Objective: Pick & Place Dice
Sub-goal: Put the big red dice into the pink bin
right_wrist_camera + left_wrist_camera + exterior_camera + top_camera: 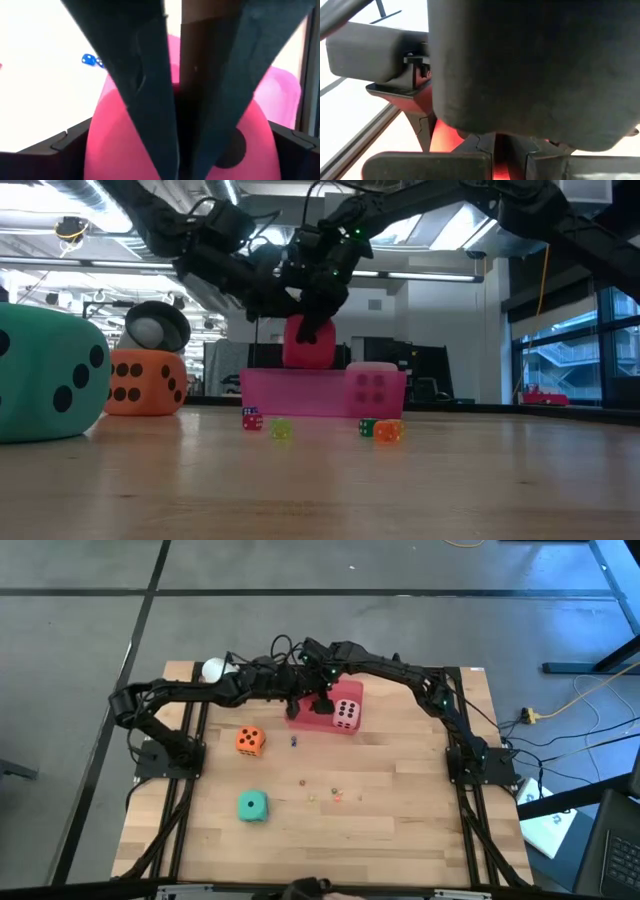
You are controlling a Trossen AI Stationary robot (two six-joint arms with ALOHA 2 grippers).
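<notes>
I can read no words, labels, brands or written numbers anywhere. The only markings I see are dark pips: 6 on one face of the orange die (146, 383) and 6 on the pink die (346, 712).

Two dark jointed arms, black cables looped along links, black bases
</notes>
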